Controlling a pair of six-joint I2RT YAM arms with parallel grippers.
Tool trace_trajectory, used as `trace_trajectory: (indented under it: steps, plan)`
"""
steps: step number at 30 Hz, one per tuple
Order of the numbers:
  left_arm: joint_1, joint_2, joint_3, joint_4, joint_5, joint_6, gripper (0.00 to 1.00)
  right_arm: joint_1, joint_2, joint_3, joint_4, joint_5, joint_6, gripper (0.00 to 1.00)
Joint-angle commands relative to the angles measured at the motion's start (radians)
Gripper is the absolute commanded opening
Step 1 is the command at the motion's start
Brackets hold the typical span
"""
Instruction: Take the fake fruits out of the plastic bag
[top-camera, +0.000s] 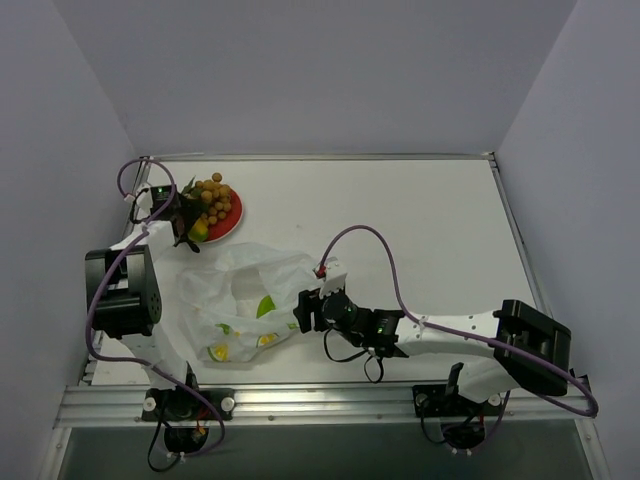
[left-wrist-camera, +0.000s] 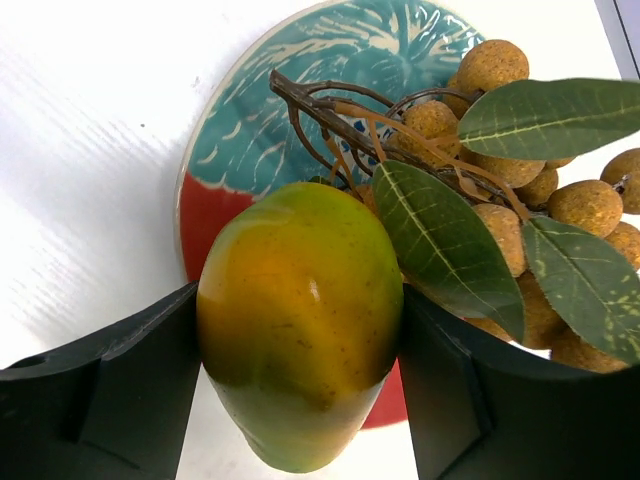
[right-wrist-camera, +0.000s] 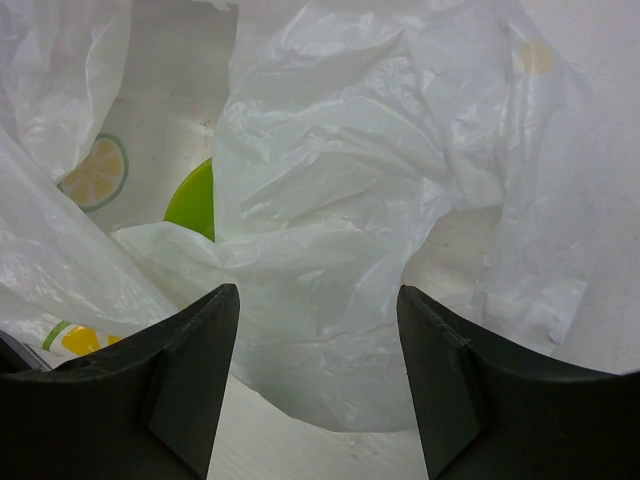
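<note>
**Over the plate (left-wrist-camera: 300, 100) a mango in my left claw (left-wrist-camera: 300, 300); at the plastic bag (top-camera: 240, 285) my right claw (right-wrist-camera: 318, 300) slack**

At the far left corner of the table (top-camera: 420, 220), my left claw hung above the red-and-teal plate. It was clenched on the mango-like piece (left-wrist-camera: 300, 250). The orange-yellow fruit, green at its tip, sat squarely between the two black fingers (left-wrist-camera: 130, 370) and touched both, so they stood as far apart as the fruit was wide. Just beside it on my right lay the bunch of round berries (left-wrist-camera: 495, 65), with its brown stems and green leaves (left-wrist-camera: 440, 240) spread over the plate's teal half. One leaf lay against the mango-like piece.

Nearer my bases, the plastic bag lay crumpled on the table between my two arms, close to the plate. My right claw pointed at its right-hand edge, released. Its fingers (right-wrist-camera: 190, 370) stood well apart, and only loose white plastic showed in the gap below them. I could not tell whether either fingertip brushed the film.

Inside the bag, ahead of that claw and to its left, lay the green piece (right-wrist-camera: 195, 200), half covered by a fold. Farther left was a yellow slice (right-wrist-camera: 95, 172) printed on the plastic. From above, more yellow slices (top-camera: 220, 350) showed near the bag's near edge.
</note>
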Motion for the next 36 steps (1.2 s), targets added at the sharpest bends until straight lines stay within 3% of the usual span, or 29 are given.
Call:
trace_trajectory:
  steps: [1,12,16,17,19,20,24,32,36]
  plan:
    - [0.005,0.023,0.057,0.072,-0.004,0.0,0.27,-0.004,-0.028,0.035,-0.018,0.035,-0.011,0.6]
    - [0.035,0.092,0.129,0.053,-0.017,0.026,0.31,-0.004,0.004,0.046,-0.015,0.028,-0.002,0.6]
    - [0.041,0.097,0.123,0.038,-0.017,0.041,0.53,-0.004,0.0,0.044,-0.018,0.029,-0.002,0.6]
    - [0.041,0.085,0.111,0.043,-0.015,0.046,0.63,-0.002,-0.002,0.043,-0.015,0.031,-0.002,0.6]
    - [0.041,0.046,0.091,0.021,-0.029,0.047,0.72,-0.004,-0.007,0.041,-0.012,0.034,-0.004,0.6]
    - [0.041,0.034,0.082,0.023,-0.029,0.05,0.83,-0.002,-0.008,0.043,-0.012,0.034,-0.005,0.6]
    - [0.041,-0.036,0.074,0.009,-0.015,0.067,0.95,-0.002,-0.026,0.041,-0.019,0.029,-0.011,0.67]
    - [0.039,-0.237,0.017,-0.086,-0.027,0.086,0.94,0.0,-0.105,0.015,-0.042,0.052,0.007,0.84]
    - [-0.017,-0.496,-0.096,-0.127,-0.069,0.101,0.97,0.0,-0.143,0.006,-0.059,0.077,0.021,0.9]
